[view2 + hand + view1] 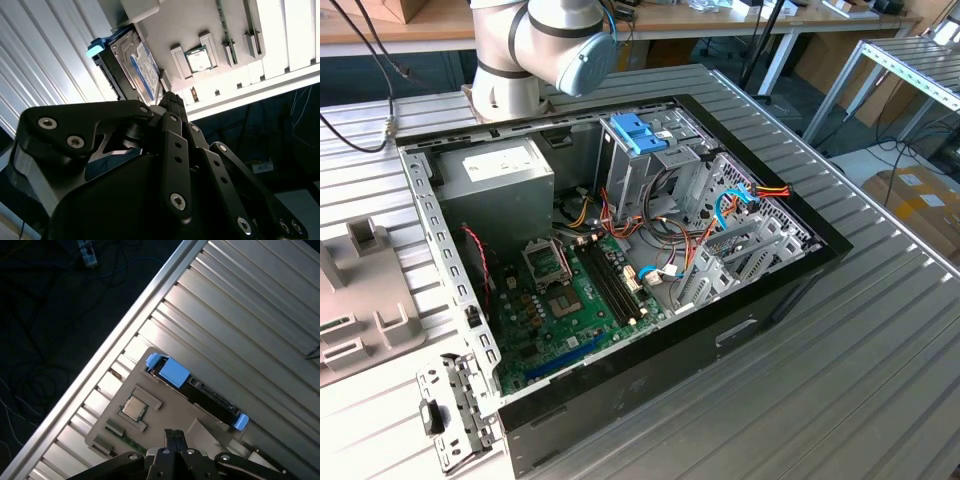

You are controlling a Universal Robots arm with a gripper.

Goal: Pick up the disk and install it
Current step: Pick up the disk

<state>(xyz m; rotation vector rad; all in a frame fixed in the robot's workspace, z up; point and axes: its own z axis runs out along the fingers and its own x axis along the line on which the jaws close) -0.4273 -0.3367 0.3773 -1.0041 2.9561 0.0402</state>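
The end effector hangs over a grey holder on the ribbed metal surface, its fingers pressed together and gripping nothing. The disk stands on edge in a slot along the holder's side, near the fingertips, with light-blue tabs at its ends; its blue-banded label shows in the second wrist view. A processor chip sits in a holder pocket. In the exterior view an open computer case lies on the surface

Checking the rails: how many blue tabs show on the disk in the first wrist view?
2: a larger blue tab at one end of the disk, a smaller blue tab at the other. More may be hidden.
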